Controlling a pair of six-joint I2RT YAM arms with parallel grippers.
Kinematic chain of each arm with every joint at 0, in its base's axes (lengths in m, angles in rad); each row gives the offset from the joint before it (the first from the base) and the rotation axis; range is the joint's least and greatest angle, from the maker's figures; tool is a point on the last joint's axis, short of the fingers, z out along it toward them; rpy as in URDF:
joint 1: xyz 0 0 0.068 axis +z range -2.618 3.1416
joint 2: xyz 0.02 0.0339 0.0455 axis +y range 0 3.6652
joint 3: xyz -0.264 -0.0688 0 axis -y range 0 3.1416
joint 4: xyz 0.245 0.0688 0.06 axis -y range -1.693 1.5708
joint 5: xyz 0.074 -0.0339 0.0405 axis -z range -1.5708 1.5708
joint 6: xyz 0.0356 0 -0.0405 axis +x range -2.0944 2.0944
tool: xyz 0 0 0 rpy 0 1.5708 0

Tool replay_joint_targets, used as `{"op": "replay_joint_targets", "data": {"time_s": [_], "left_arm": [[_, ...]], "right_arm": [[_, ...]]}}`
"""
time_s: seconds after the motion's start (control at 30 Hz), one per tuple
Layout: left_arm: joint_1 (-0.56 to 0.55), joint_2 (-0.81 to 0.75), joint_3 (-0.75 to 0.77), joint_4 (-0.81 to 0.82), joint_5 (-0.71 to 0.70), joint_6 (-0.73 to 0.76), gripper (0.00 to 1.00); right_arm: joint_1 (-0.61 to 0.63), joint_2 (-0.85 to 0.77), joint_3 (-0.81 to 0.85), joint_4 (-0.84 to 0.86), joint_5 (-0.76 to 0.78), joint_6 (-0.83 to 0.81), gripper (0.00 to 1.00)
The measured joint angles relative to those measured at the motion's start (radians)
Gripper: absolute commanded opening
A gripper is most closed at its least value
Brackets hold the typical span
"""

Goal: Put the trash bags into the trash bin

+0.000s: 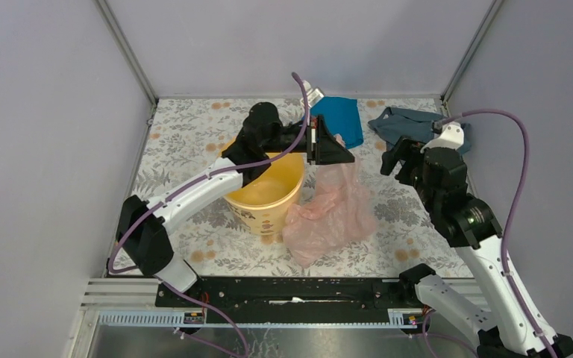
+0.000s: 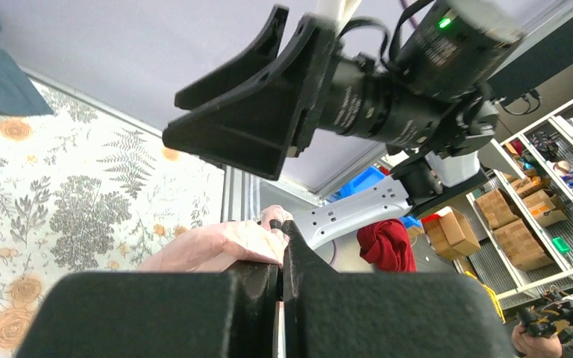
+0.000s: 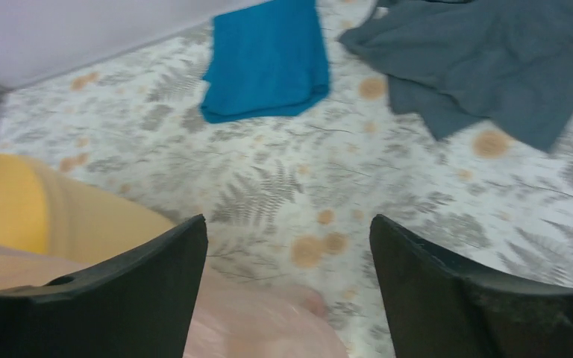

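Observation:
The pale-pink trash bag (image 1: 330, 212) hangs from my left gripper (image 1: 341, 154) and drapes onto the table just right of the yellow-orange trash bin (image 1: 266, 195). My left gripper is shut on the bag's top edge, to the right of the bin; the wrist view shows pink film (image 2: 224, 246) pinched between the closed fingers. My right gripper (image 1: 395, 160) is open and empty, hovering to the right of the bag. In the right wrist view the bag (image 3: 261, 328) lies below the open fingers and the bin (image 3: 37, 209) is at the left.
A bright blue cloth (image 1: 339, 118) lies behind the bin and a grey-blue cloth (image 1: 410, 123) at the back right, both on the floral table cover (image 1: 194, 134). Walls enclose the table at the back and both sides.

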Motion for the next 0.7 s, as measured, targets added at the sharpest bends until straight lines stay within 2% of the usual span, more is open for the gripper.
{"op": "replay_joint_targets", "data": {"time_s": [0.1,0.2,0.27,0.43,0.57,0.7], "left_arm": [[0.024,-0.024,-0.015,0.034,0.027,-0.019,0.0],[0.028,-0.056,-0.018,0.029,0.046,-0.017,0.0],[0.029,-0.096,-0.018,-0.015,0.048,0.012,0.0],[0.059,-0.231,-0.008,-0.156,0.031,0.124,0.0],[0.099,-0.288,0.009,-0.171,0.029,0.153,0.0],[0.106,-0.289,0.009,-0.166,0.032,0.15,0.0]], "right_arm": [[0.0,-0.026,-0.035,-0.048,0.081,-0.028,0.91],[-0.023,-0.003,-0.097,-0.054,0.055,-0.026,0.95],[-0.066,0.032,-0.128,-0.052,-0.017,-0.021,1.0],[-0.269,0.098,-0.203,0.001,-0.286,-0.005,1.0],[-0.394,0.138,-0.235,0.083,-0.51,0.032,1.0],[-0.458,0.179,-0.305,0.199,-0.696,0.103,1.0]]}}
